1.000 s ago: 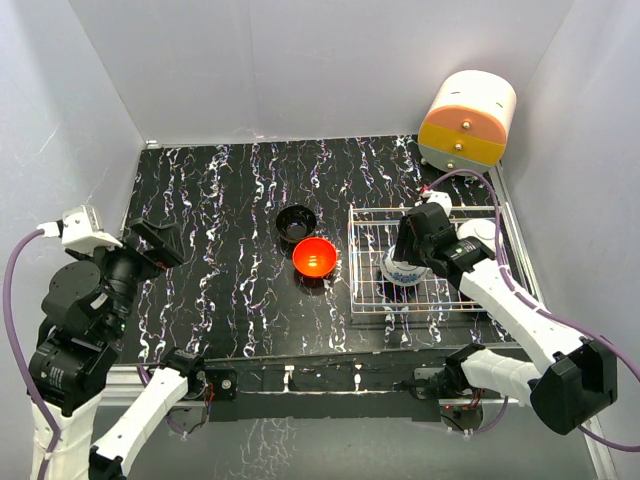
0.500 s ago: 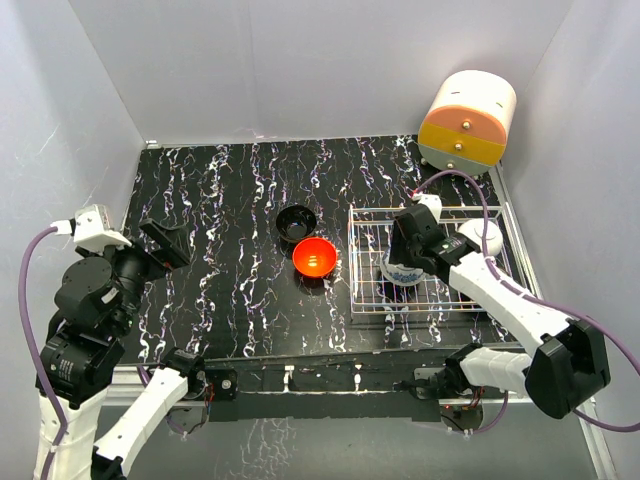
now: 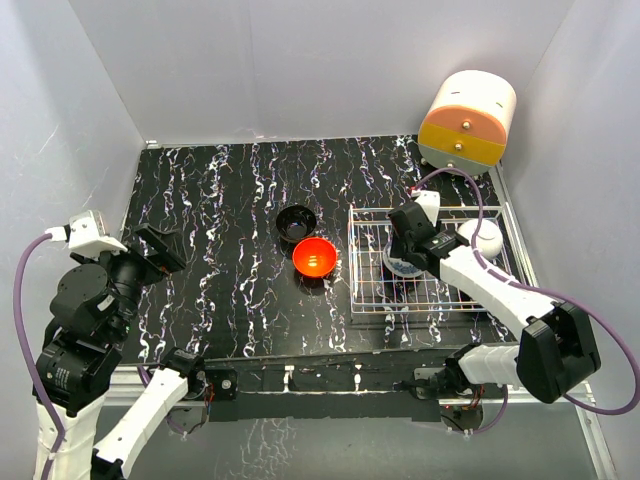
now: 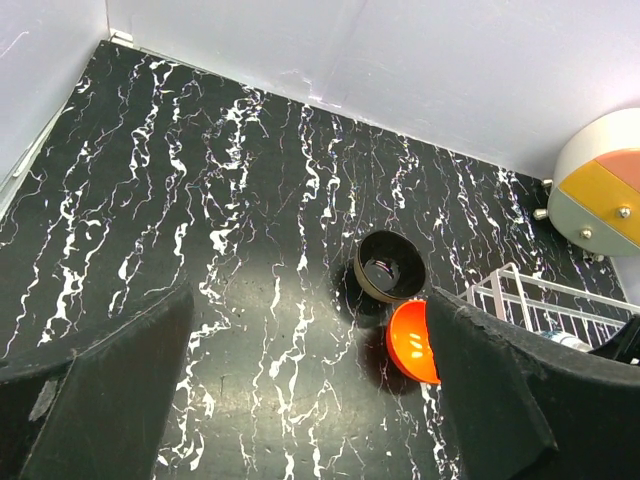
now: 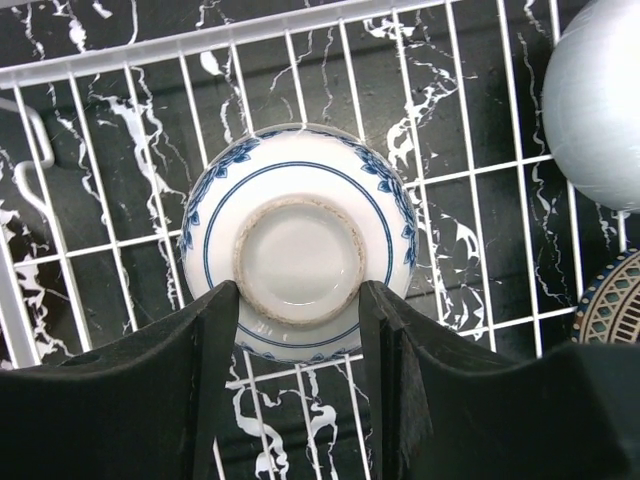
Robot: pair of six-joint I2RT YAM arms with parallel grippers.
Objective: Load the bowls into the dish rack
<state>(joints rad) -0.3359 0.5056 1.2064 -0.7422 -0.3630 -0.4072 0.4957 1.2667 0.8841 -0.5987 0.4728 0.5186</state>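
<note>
- Dish rack point(image 3: 368, 245) at the right of the table point(image 3: 220, 200), blue-and-white bowl point(image 5: 300, 235) upside down on its wires, foot ring up.
- Right gripper point(image 5: 298, 295) clamped on that foot ring, one finger against each side.
- White bowl point(image 5: 600, 100) in the same rack, just beside (also inverted).
- Red-orange bowl point(image 3: 314, 256) and black bowl point(image 3: 296, 222) side by side on the table, left of the rack.
- Left gripper point(image 4: 308, 295) spread wide, nothing between its fingers.

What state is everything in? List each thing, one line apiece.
blue-and-white bowl: upside down in dish rack
white bowl: upside down in dish rack
red bowl: upright on table
black bowl: upright on table
cabinet: drawers shut
left gripper: open, empty
right gripper: astride blue-and-white bowl, grip unclear
</note>
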